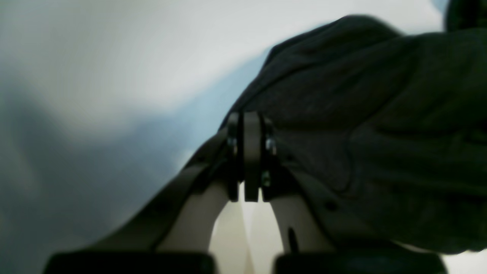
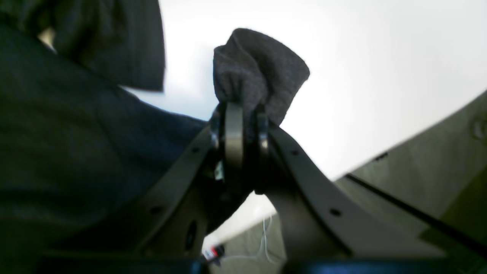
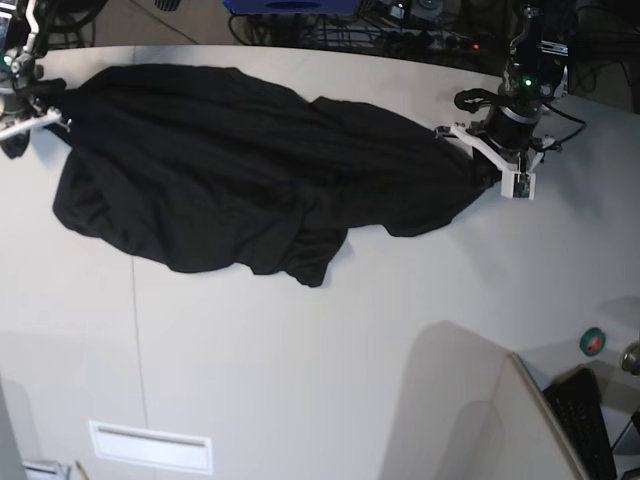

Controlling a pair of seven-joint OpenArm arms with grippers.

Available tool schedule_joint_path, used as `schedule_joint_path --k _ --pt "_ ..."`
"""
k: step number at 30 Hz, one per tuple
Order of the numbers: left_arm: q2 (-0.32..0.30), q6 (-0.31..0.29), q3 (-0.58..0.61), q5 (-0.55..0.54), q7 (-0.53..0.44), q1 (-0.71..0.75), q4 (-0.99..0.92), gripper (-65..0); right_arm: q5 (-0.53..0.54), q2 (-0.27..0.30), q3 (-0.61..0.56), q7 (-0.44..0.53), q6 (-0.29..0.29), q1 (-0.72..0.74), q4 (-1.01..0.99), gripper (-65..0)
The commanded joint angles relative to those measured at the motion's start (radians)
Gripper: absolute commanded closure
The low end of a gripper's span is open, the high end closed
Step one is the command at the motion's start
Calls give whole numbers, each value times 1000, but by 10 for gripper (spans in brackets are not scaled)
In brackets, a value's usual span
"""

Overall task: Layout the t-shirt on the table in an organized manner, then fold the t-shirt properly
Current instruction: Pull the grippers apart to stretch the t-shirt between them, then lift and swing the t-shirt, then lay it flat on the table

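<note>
The black t-shirt is stretched in a crumpled band across the far part of the white table, with no print showing. At the shirt's right end, my left gripper is shut on the cloth; in the left wrist view the jaws are pressed together with dark fabric bunched to their right. My right gripper holds the shirt's left end. In the right wrist view a fold of cloth pokes out above the shut fingers.
A thin seam runs down the table. A white label plate lies near the front edge. At the right are a small green round object and a dark keyboard. Cables and gear line the far edge.
</note>
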Motion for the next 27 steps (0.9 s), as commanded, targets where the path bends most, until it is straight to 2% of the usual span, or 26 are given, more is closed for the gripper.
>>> schedule_joint_path --k 1,4,6,9,11,12,14,18,22,27 --pt "-11 4 5 3 -19 -41 45 0 -3 21 10 25 -3 35 17 0" --pt "-9 4 22 3 118 -163 90 0 -2 98 2 25 -3 135 14 0" --pt "-8 4 45 3 214 -275 98 0 -2 128 2 25 -3 231 0 0" --pt "-6 4 108 3 291 -456 65 0 -3 179 2 25 0 397 -69 0" --pt "-5 4 166 3 320 -589 12 0 -3 211 0 25 46 526 -155 0" --pt "-5 5 198 3 337 -663 -25 0 -3 228 2 25 93 604 -210 0" --pt "11 5 254 3 348 -812 -110 0 -3 263 4 25 175 750 -327 0" --pt "72 5 270 3 348 -1075 -280 0 -5 341 2 25 253 985 -454 0" --pt "112 5 269 2 349 -1255 -326 0 -5 421 2 -10 256 1106 -386 0" --pt "110 7 266 2 349 -1295 -212 0 -2 470 4 -76 258 1141 -184 0"
